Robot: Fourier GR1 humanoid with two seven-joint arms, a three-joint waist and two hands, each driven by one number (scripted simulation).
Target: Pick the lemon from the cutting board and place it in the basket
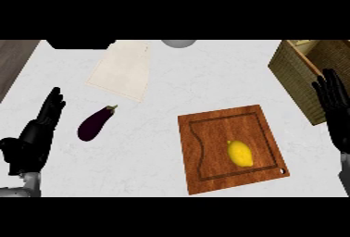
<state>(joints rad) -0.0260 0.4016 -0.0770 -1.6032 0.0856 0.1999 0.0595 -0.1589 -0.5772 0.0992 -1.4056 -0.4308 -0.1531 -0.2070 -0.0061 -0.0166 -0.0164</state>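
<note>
Lemon (pixel 240 153) on cutting board (pixel 212 139) | basket (pixel 297 81) well apart, upper right | left hand (pixel 34 139), right hand (pixel 335 104): fingers (pixel 53 101) straight

A yellow lemon (pixel 240 153) is seen lying on a brown wooden board (pixel 212 139), left of the right hand (pixel 335 109) and apart from it. A woven basket (pixel 297 78) is partly covered by that hand.

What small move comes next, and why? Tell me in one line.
Probably move the open right hand toward the yellow oval lemon: it lies untouched on the brown wooden cutting board, and that hand, beside the woven wicker basket, is nearer than the left hand.
</note>
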